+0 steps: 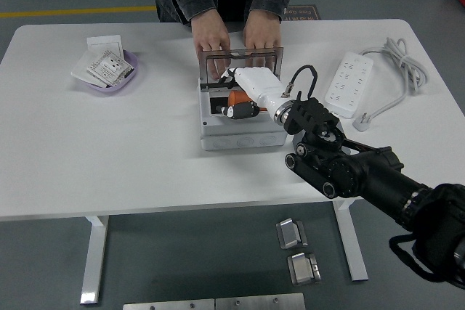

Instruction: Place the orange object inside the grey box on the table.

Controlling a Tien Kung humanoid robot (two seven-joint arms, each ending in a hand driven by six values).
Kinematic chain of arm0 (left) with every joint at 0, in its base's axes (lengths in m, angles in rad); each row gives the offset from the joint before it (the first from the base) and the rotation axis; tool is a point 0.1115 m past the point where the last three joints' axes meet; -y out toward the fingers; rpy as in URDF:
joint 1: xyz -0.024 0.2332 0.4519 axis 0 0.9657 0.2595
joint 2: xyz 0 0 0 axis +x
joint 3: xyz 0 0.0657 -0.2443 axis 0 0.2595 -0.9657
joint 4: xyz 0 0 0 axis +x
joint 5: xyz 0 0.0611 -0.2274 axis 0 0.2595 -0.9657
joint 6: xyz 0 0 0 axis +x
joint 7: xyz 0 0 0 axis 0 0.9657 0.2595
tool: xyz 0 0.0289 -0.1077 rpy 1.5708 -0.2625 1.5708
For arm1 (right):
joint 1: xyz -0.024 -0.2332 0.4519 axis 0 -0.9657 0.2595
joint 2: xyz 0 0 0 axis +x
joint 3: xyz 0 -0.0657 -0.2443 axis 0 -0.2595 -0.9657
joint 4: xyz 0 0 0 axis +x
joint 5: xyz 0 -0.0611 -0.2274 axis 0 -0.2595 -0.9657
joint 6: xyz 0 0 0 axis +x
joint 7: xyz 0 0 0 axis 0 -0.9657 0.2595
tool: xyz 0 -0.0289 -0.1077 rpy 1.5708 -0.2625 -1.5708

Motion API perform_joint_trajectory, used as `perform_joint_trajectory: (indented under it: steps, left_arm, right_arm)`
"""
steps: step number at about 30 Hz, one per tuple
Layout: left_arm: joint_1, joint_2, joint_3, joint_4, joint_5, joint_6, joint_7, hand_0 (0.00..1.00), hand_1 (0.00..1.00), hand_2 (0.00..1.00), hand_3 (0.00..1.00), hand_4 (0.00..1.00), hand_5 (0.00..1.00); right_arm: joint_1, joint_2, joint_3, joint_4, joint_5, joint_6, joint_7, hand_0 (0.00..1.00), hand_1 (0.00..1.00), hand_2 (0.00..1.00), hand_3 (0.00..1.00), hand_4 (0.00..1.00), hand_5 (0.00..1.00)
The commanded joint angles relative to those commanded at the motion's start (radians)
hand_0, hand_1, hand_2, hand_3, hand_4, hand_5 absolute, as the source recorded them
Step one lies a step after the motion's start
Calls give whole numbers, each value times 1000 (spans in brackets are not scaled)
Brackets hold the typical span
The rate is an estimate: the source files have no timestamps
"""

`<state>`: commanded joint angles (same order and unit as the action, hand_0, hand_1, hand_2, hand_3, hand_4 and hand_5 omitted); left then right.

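Note:
The grey box (pixel 243 139) stands at the middle of the table, and a person's hands (pixel 211 35) hold its smoky clear lid (pixel 243 62) upright at the far side. My right hand (pixel 232 104), white with dark fingertips, reaches from the lower right down into the box. Its fingers are curled on the orange object (pixel 237 98), which sits inside the box opening, partly hidden by the hand. I cannot tell whether the object touches the box floor. My left arm is out of view.
A purple bowl (pixel 110 72) with paper packets sits at the far left. A white power strip (pixel 349 83) with its cable (pixel 397 56) lies to the right of the box, close to my forearm. The person stands at the far edge.

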<state>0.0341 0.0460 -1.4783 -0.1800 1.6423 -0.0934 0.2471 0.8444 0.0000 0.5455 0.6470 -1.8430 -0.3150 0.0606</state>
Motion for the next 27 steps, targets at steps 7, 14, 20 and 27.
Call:
perform_joint_trajectory:
  steps: [7, 14, 20, 27]
  left_arm:
    - [3, -4, 12, 0, -5, -1, 1, 683, 685, 613, 710, 716, 479]
    - [16, -9, 11, 0, -11, 2, 2, 682, 685, 614, 699, 713, 479]
    - [27, -10, -2, 0, -6, 6, 5, 683, 684, 612, 690, 709, 476]
    - [26, -8, -6, 0, -5, 7, 5, 682, 684, 610, 689, 701, 472]
  right_arm:
    - [-3, 0, 16, 31, -10, 9, -11, 694, 610, 637, 736, 940, 439]
    - [-45, -4, 69, 165, 34, 59, -74, 707, 594, 624, 733, 960, 461]
    - [-46, -57, 142, 301, 51, 121, -118, 707, 576, 617, 731, 961, 464]
    - [31, -75, 203, 290, 61, 146, -123, 665, 549, 626, 736, 954, 494]
